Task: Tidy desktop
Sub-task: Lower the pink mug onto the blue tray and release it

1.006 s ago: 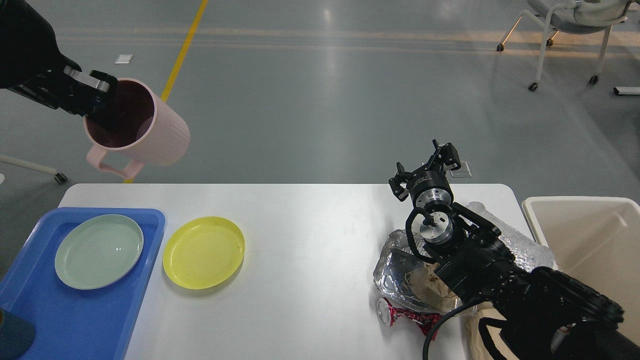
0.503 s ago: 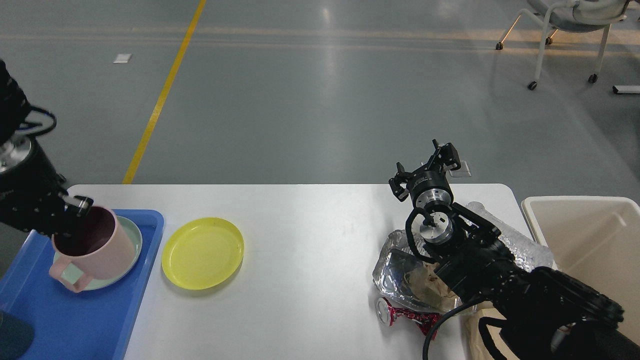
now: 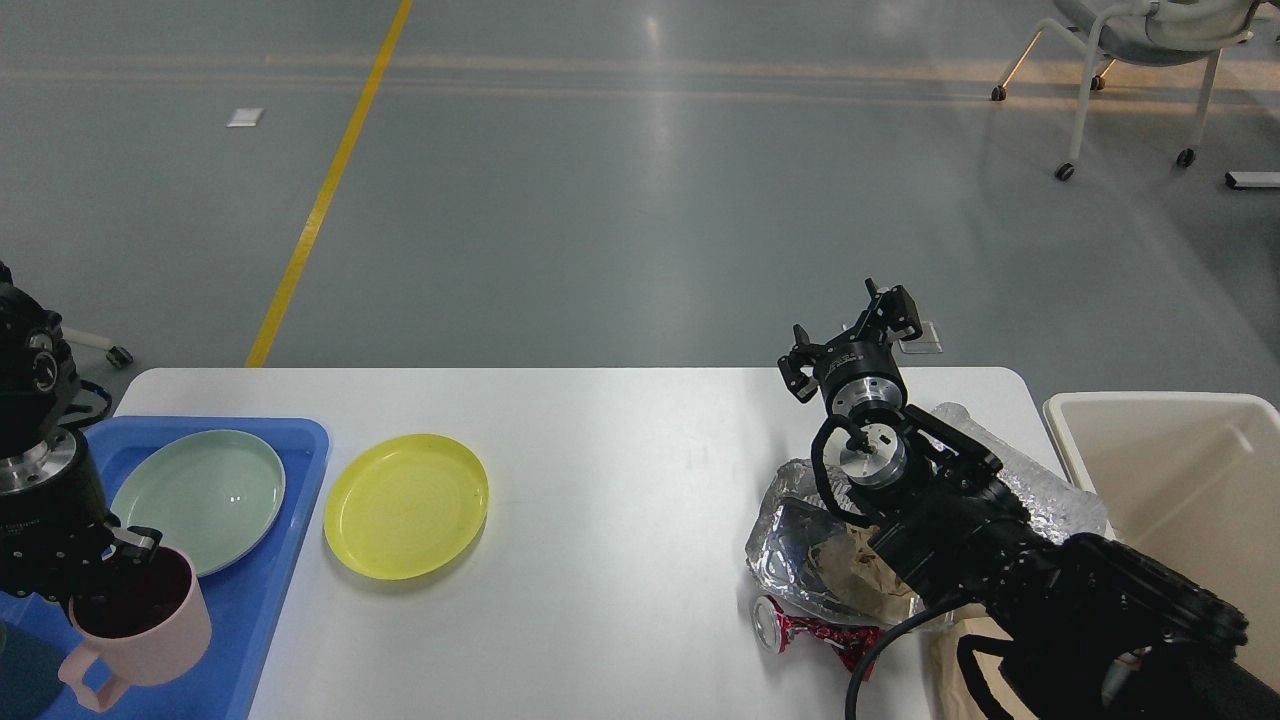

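1. A lab or industrial test hall: a wide polished grey concrete floor [image 3: 640, 200] stretches beyond the desktop [image 3: 620, 520].
2. A yellow floor line [image 3: 325, 190] runs away behind the desktop's far left corner.
3. A wheeled chair [image 3: 1130, 60] stands well beyond its far right corner.

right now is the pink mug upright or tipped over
Upright. The mug has its dark mouth facing up and its handle at the lower left, over the blue tray, with the left tool at its rim.
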`<action>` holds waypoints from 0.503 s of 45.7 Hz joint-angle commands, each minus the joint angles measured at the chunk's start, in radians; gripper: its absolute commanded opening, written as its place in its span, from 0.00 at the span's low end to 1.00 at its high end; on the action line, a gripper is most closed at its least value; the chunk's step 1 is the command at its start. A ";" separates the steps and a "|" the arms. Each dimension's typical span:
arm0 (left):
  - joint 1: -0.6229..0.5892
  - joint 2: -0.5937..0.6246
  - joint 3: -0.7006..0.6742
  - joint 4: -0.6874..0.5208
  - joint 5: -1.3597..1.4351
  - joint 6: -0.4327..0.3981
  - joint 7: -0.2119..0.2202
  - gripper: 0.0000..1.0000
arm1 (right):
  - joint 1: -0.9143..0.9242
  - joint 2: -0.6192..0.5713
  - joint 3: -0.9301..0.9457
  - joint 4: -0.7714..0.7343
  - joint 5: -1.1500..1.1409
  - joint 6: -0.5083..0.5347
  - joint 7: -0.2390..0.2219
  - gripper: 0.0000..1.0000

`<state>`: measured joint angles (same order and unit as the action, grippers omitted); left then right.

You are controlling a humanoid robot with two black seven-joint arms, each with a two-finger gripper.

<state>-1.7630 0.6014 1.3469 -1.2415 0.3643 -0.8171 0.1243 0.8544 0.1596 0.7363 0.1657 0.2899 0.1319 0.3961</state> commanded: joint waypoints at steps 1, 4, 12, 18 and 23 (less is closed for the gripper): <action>0.076 -0.009 0.000 0.014 0.001 0.119 0.000 0.01 | 0.000 0.000 0.000 0.000 0.000 0.000 0.000 1.00; 0.112 -0.018 0.000 0.017 0.001 0.176 0.000 0.01 | 0.000 0.000 0.000 0.000 0.000 0.000 0.000 1.00; 0.192 -0.034 -0.002 0.016 0.002 0.289 0.000 0.01 | 0.000 0.000 0.000 0.000 0.000 0.000 0.000 1.00; 0.220 -0.034 -0.002 0.016 0.002 0.316 0.002 0.03 | 0.000 0.000 0.000 0.000 0.000 0.000 0.000 1.00; 0.226 -0.034 -0.002 0.016 0.002 0.312 0.005 0.09 | 0.000 0.000 0.000 0.000 0.000 0.000 0.000 1.00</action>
<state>-1.5449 0.5676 1.3453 -1.2255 0.3666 -0.5047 0.1259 0.8544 0.1596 0.7363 0.1657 0.2899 0.1319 0.3961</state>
